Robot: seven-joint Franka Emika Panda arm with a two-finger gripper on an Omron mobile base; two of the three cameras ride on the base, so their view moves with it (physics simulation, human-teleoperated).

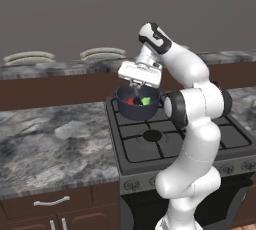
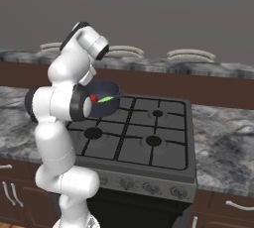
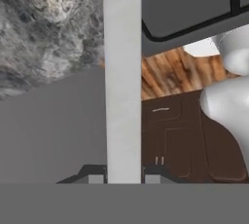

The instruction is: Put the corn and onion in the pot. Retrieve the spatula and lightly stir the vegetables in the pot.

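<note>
I see my hand (image 1: 136,88) low over the pot (image 1: 137,105), with only the spatula reaching down inside. The stove's (image 2: 144,133) other burners look bare, and the worktop (image 1: 50,139) to the left seems open, I think.

From the right I see the dark blue-grey round pot (image 2: 106,98) on the rear left burner of the black gas stove (image 2: 149,138). Inside it lie the small red-orange onion (image 2: 93,97) and, just beside it, the light-green corn (image 2: 104,99). My white arm (image 2: 64,103) covers the pot's left side. Grey marbled surface (image 2: 223,142) flanks the stove.
</note>
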